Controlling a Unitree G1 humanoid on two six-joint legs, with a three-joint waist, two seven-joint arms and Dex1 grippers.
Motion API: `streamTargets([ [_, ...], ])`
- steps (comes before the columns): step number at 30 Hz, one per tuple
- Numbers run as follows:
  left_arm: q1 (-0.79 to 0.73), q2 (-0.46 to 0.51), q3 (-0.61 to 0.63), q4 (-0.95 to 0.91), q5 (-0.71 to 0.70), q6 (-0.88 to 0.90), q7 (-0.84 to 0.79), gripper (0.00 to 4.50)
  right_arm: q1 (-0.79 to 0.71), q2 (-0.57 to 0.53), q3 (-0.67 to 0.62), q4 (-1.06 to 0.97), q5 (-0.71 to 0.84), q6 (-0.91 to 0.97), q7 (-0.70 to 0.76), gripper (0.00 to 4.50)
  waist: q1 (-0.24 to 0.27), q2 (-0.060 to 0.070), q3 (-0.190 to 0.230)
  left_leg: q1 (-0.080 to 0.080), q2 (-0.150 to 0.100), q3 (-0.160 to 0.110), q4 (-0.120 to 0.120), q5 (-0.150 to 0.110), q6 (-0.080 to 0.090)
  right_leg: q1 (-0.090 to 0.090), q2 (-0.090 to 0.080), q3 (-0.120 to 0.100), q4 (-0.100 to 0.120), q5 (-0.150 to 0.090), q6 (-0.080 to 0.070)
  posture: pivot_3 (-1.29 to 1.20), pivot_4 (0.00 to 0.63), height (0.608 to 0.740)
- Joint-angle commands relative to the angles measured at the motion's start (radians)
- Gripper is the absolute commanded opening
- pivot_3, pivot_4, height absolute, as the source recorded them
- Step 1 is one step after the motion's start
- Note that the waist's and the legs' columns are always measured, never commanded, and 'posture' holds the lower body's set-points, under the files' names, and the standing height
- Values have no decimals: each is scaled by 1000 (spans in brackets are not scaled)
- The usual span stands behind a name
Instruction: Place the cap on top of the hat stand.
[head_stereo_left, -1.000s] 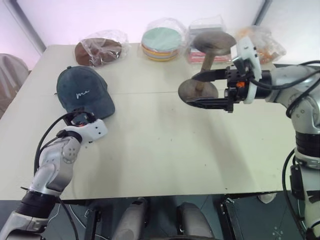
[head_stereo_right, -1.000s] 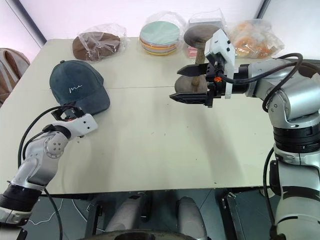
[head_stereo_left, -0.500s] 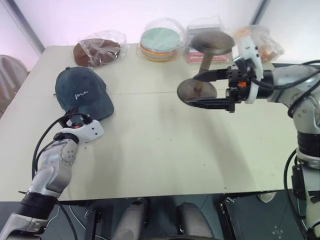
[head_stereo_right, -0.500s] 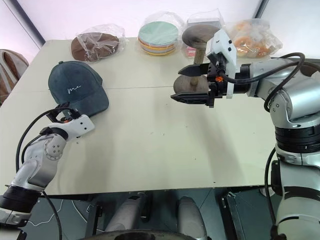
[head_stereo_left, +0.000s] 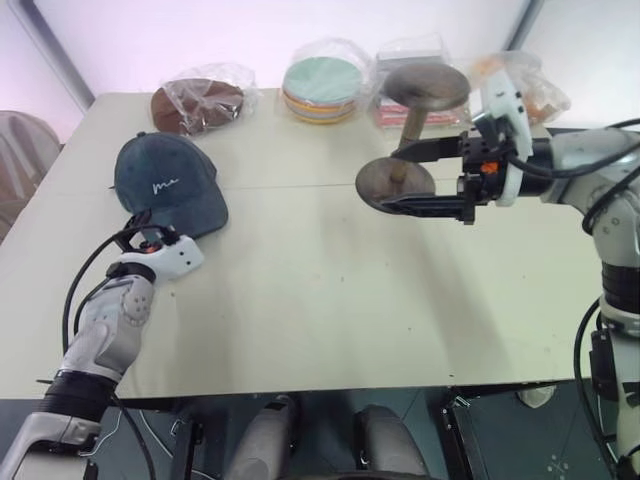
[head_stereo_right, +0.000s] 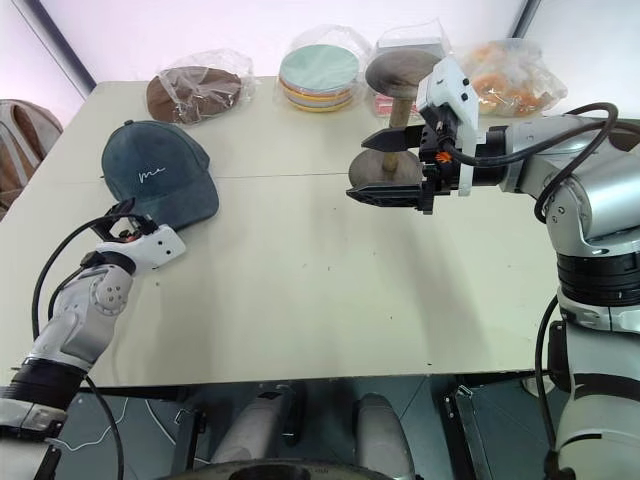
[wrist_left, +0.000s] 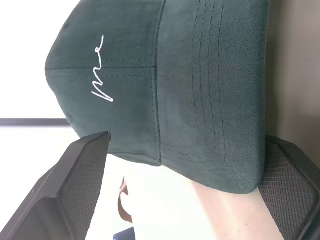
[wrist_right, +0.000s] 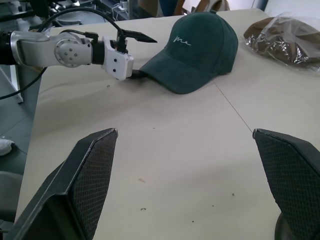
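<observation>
From the head view, the left gripper (head_stereo_left: 140, 230) has slid a little toward the table's left side since a second ago and now sits at the brim of the cap (head_stereo_left: 167, 184), its fingers spread wide. The cap itself has not shifted; it lies crown up near the left edge of the table (head_stereo_left: 320, 300). The right gripper (head_stereo_right: 385, 165) hangs where it was, raised over the table just in front of the hat stand (head_stereo_right: 398, 110), jaws apart and nothing between them. The stand is upright at the far side, bare on top.

The left wrist view looks straight at the cap (wrist_left: 165, 85), white script showing, the brim reaching between the two spread fingers (wrist_left: 70, 200); whether a pad actually touches the fabric I cannot quite tell.

The right wrist view looks across the table to the cap (wrist_right: 197, 50) and the left gripper (wrist_right: 135, 55), one finger above the brim edge and one below it.

The tabletop is pale beige with a seam across it. A plastic-wrapped stack of discs (head_stereo_left: 320, 88) and other bagged items line the far edge, against a light wall.
</observation>
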Motion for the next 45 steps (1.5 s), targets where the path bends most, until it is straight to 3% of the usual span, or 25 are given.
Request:
streamTargets([
  [1,5,-11,-10,81,1,-27,30,4500,-21,-14,-36,-34,19,-7,-5,4435,1,1,-1,0,0,0,0,0,0,0,0,0,0,0,0,0,150,740],
  [2,6,-14,-12,90,2,-36,37,4500,-20,-14,-38,-36,19,-7,-6,4435,2,2,-1,0,0,0,0,0,0,0,0,0,0,0,0,0,150,740],
  [5,13,-17,-15,102,5,-60,54,3644,-17,-15,-40,-39,21,-7,-11,4500,1,3,-2,0,0,0,0,0,0,0,0,0,0,0,0,0,150,740],
  [12,28,-14,-18,124,31,-110,129,25,-12,-19,-42,-45,26,-9,-21,4500,3,10,-7,0,0,0,0,0,0,0,0,0,1,0,0,0,150,740],
  [31,50,-11,20,66,37,-210,294,25,-19,-25,-42,-39,24,-14,-24,4500,1,10,-7,-1,-1,0,0,0,0,-1,0,0,1,0,0,0,150,740],
  [39,43,4,71,-46,5,-221,264,25,-26,-23,-37,-27,16,-26,-20,4500,1,9,-7,-1,-1,0,0,0,0,-1,-1,0,1,0,0,0,150,740],
  [45,-51,11,93,-137,-4,-218,201,25,-32,-22,-34,-15,10,-38,-14,4500,4,7,-6,-2,-1,0,1,0,0,-2,0,0,1,0,0,0,150,740],
])
